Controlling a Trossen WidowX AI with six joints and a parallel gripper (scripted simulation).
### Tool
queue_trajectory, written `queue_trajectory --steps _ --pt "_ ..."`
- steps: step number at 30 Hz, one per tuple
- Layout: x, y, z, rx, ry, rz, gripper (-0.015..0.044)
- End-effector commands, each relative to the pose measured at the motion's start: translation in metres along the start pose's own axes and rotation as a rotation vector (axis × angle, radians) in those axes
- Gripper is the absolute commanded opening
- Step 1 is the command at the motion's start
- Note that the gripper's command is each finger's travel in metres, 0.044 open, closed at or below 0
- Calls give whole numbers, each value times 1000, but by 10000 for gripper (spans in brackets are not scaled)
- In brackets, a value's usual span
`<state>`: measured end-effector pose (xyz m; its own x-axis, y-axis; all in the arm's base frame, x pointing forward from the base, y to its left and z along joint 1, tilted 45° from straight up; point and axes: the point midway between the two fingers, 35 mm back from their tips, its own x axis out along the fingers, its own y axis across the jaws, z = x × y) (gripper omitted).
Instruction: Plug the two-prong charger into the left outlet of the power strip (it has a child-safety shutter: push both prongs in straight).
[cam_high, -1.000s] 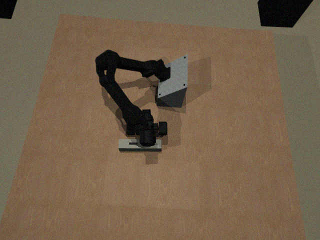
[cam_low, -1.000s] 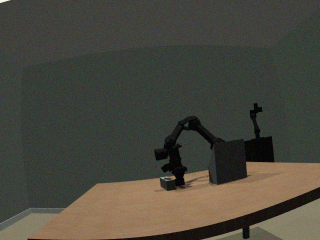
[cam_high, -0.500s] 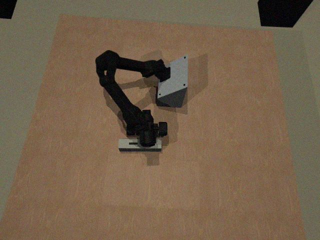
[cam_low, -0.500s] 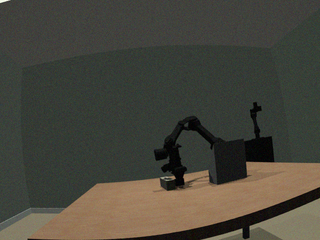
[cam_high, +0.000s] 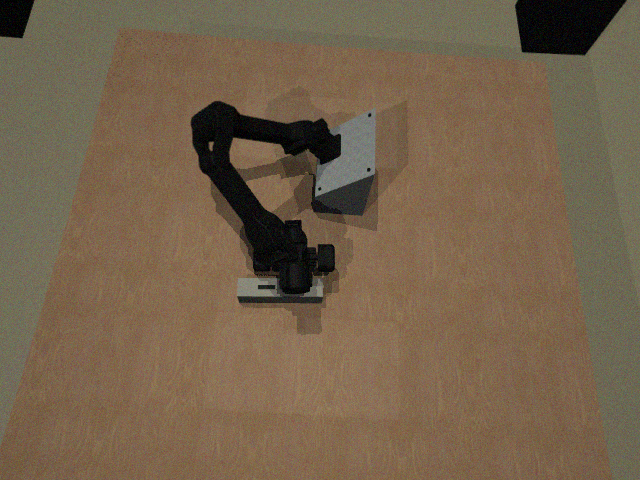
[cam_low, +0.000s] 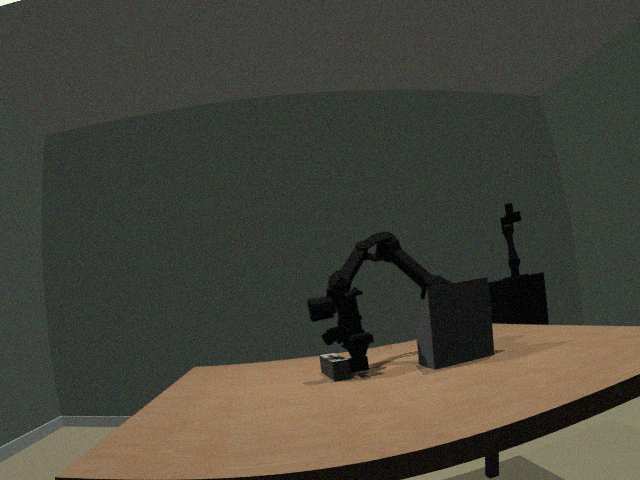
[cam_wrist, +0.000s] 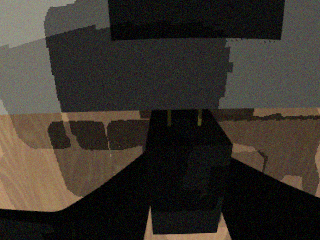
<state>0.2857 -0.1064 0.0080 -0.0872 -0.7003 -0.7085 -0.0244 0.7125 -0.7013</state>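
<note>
The black parallel-jaw gripper grips the black block-shaped two-prong charger, its brass-coloured prongs partly visible, beside the pale grey oblong power strip, inward from every edge of the brown wood-grained bench

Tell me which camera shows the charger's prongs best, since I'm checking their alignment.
The wrist view: both brass-coloured prongs stand out against the dark charger between the fingers. Neither the top nor the exterior view lets me make them out.
</note>
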Motion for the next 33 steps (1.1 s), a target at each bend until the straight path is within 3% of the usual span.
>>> queue_trajectory --steps 1,33 --pt "-1 -1 2 0 -4 -4 0" --pt "-2 -1 9 0 -5 -4 0"
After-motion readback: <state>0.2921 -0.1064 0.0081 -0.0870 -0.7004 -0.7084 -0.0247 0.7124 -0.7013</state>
